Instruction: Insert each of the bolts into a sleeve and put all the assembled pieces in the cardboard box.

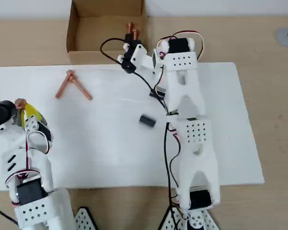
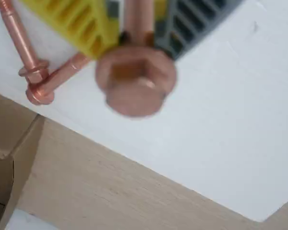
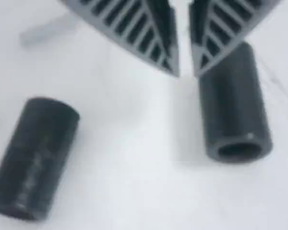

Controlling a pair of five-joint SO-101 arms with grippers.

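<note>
My left gripper (image 1: 23, 111), with one yellow finger, is shut on a copper bolt (image 1: 20, 102) at the mat's left edge. In the left wrist view the bolt's hex head (image 2: 134, 81) faces the camera between the fingers (image 2: 81, 24). Two loose copper bolts (image 1: 62, 86) (image 1: 80, 87) lie in a V on the mat, with their heads (image 2: 34, 74) beyond the held one. My right gripper (image 3: 186, 72) hangs just above the mat with only a thin slit between its fingers and nothing in it. One black sleeve (image 3: 235, 110) lies right by its tips, another (image 3: 36, 158) lies apart. A sleeve (image 1: 147, 120) lies mid-mat.
The open cardboard box (image 1: 81, 43) stands behind the white mat (image 1: 86, 143). Two copper bolts (image 1: 131, 31) show at its right front corner. The right arm (image 1: 182, 91) stretches over the mat's right half, with cables trailing beside it.
</note>
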